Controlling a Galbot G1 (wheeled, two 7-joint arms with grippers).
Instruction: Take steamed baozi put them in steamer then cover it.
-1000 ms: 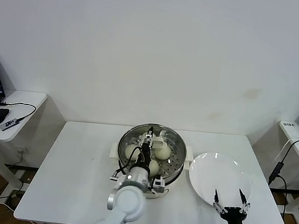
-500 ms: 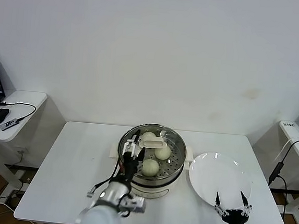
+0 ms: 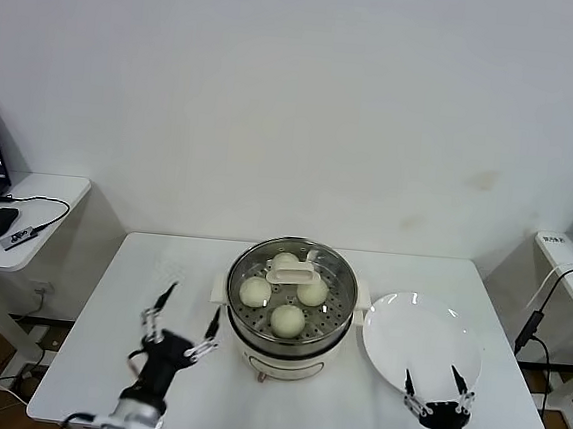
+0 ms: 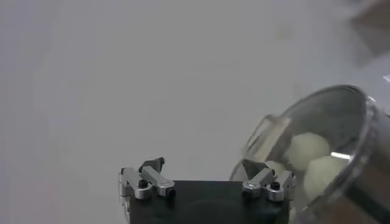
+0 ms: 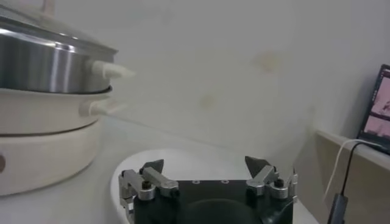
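The steamer (image 3: 285, 347) stands mid-table with the cover (image 3: 333, 275) resting on it, its cream handle (image 3: 293, 273) across the top. Through the glass show several steamed baozi, one at the front (image 3: 287, 319). My left gripper (image 3: 192, 305) hangs open and empty over the bare table, left of and in front of the steamer. In the left wrist view the gripper (image 4: 204, 167) has the cover (image 4: 329, 122) and a baozi (image 4: 309, 149) off to one side. My right gripper (image 3: 431, 376) is open and empty at the front edge of the white plate (image 3: 422, 332). In the right wrist view that gripper (image 5: 207, 163) looks over the plate toward the wall, with the steamer (image 5: 49, 61) off to the left.
The flat white plate lies right of the steamer with nothing on it. A side table (image 3: 52, 194) with a mouse and cables stands at the far left. Another side table (image 3: 563, 261) with a cable is at the far right.
My left gripper let go of the cover's handle, opened, and drew back from above the steamer to the table's front left. The cover stays on the steamer. My right gripper barely moved.
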